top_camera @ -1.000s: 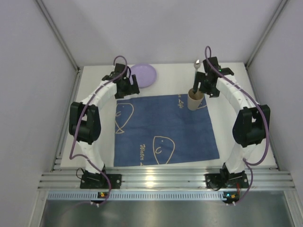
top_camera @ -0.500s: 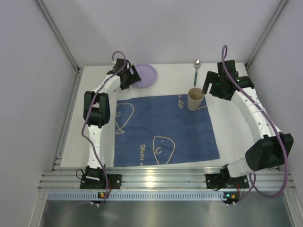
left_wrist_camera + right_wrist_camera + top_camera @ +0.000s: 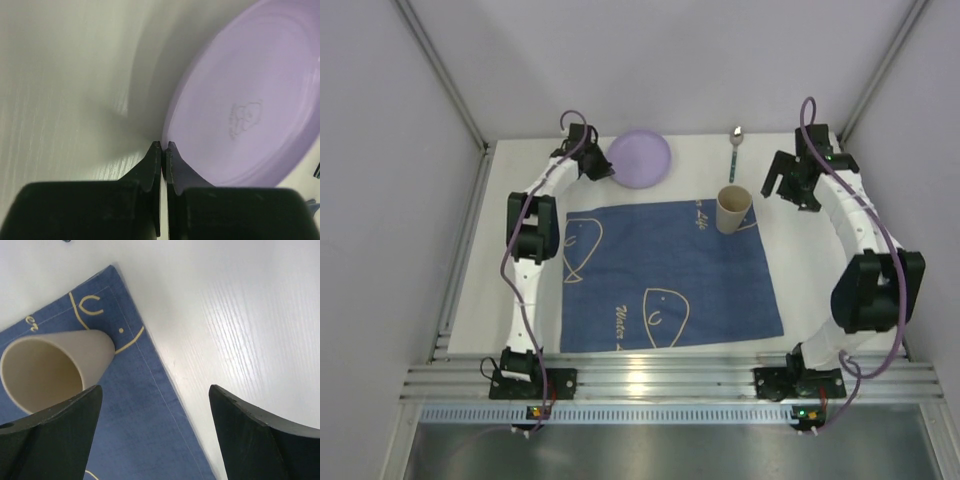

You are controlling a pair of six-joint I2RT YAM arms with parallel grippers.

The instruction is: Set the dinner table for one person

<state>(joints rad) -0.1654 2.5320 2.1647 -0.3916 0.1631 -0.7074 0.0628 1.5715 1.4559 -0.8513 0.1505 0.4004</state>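
**Plate held by a sliver of rim, and I'm nervous about that cup**

Biggest worry is the left end effector [image 3: 162, 146]. Its fingers are clenched almost flat together on the very edge of the purple plate [image 3: 250, 100], up at about 11 o'clock on the counter [image 3: 800, 250]. As far as I can tell it's grasping the rim and nothing more. With a pinch that thin on something smooth and wide, I'd guess the plate could swivel or slide out once it gets carried. If it comes in low instead, the plate's edge could catch the 12 o'clock hem of the blue placemat [image 3: 660, 270] and ruck it up.

Second worry is the right end effector [image 3: 155, 389]. It's released, jaws spread wide and holding nothing, hovering just off the 1 o'clock corner of the placemat. The beige cup [image 3: 45, 370] stands upright on that corner, right next to one finger. It looks light, so one sloppy sweep would probably tip it. The spoon [image 3: 734, 152] lies on the bare counter at 12 o'clock from the cup. Reaching for it past the cup is where I'd expect a bump.

The counter itself is a big plain white rectangle, matte, with a faint grain visible in the wrist views. It fills the floor of the cell between the grey walls. A silver metal rail runs along its 6 o'clock edge, where both arms are bolted. The placemat sits roughly in the middle.
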